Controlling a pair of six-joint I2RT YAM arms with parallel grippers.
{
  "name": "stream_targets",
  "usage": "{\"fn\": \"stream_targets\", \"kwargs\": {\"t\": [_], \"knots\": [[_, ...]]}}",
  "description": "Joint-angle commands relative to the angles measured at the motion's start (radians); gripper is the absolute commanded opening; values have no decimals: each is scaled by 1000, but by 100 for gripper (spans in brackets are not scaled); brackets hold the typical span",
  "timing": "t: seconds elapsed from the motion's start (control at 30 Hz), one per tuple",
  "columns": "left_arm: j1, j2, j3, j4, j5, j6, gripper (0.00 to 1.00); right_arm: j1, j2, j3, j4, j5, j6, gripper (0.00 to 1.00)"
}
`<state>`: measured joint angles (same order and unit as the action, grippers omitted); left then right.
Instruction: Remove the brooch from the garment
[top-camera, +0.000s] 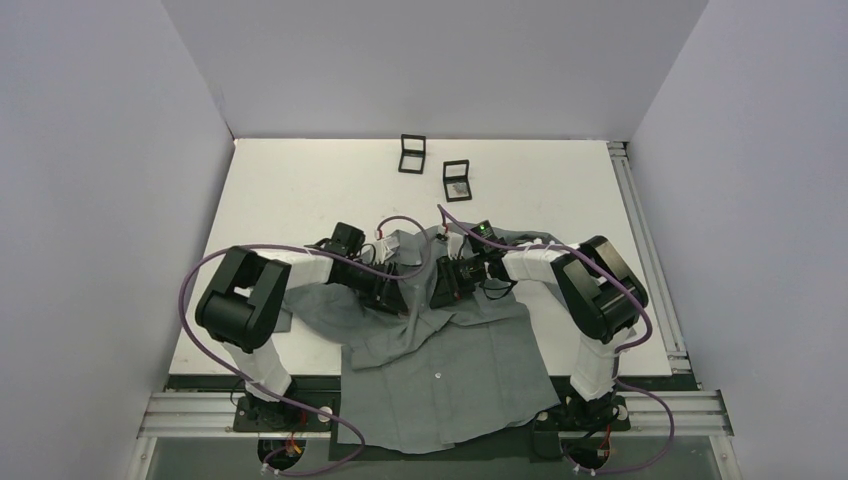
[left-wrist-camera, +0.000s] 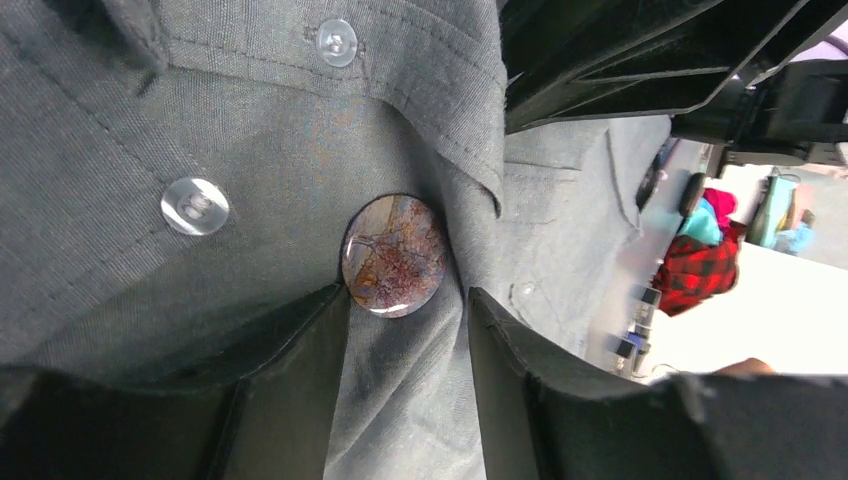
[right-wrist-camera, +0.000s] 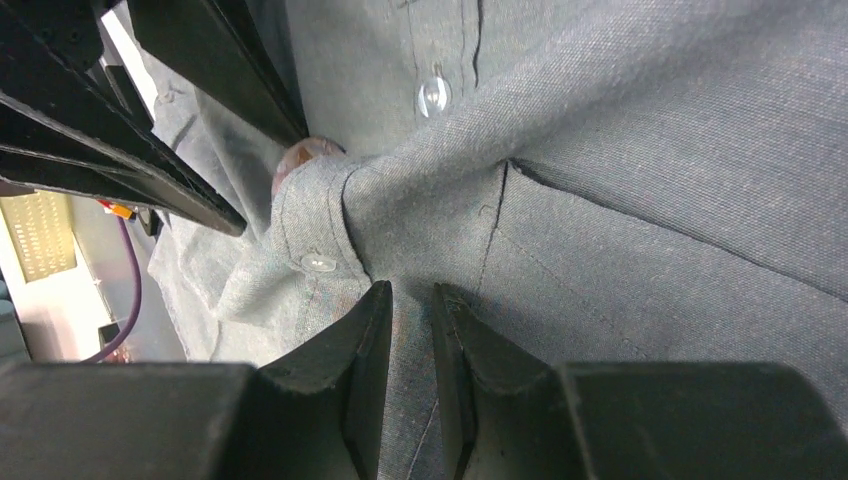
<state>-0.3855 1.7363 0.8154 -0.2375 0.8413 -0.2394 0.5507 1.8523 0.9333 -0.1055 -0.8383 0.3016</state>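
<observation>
On the table (top-camera: 300, 180), mid-shirt.

Item one: brooch (left-wrist-camera: 393, 255), round, mottled reddish-brown, pinned to the garment (left-wrist-camera: 250, 130) near a white button (left-wrist-camera: 195, 205).

Item two: left gripper (left-wrist-camera: 408, 296), jaws apart, straddling the cloth just below the disc. I judge it is lined up to close on the rim.

Item three: right gripper (right-wrist-camera: 410, 292), jaws slightly apart at the shirt. I judge it is not gripping the fabric.

Markings: I can read no brand, label or writing anywhere in view.
</observation>
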Motion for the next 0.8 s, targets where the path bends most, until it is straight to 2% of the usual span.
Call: {"fn": "stream_targets", "kwargs": {"t": [0.0, 0.23, 0.33, 0.57, 0.77], "knots": [[-7, 38, 21, 69, 77, -41, 41, 2, -12, -30, -38, 82, -50, 20], [52, -52, -76, 367, 172, -212, 23, 2, -21, -34, -38, 82, -55, 20], [52, -63, -93, 427, 189, -257, 21, 2, -23, -30, -37, 81, -55, 20], [46, -8, -76, 369, 166, -226, 21, 2, -41, -30, -39, 80, -59, 20], [37, 13, -48, 291, 129, -182, 28, 0, -53, -28, -47, 80, -68, 20]]}}
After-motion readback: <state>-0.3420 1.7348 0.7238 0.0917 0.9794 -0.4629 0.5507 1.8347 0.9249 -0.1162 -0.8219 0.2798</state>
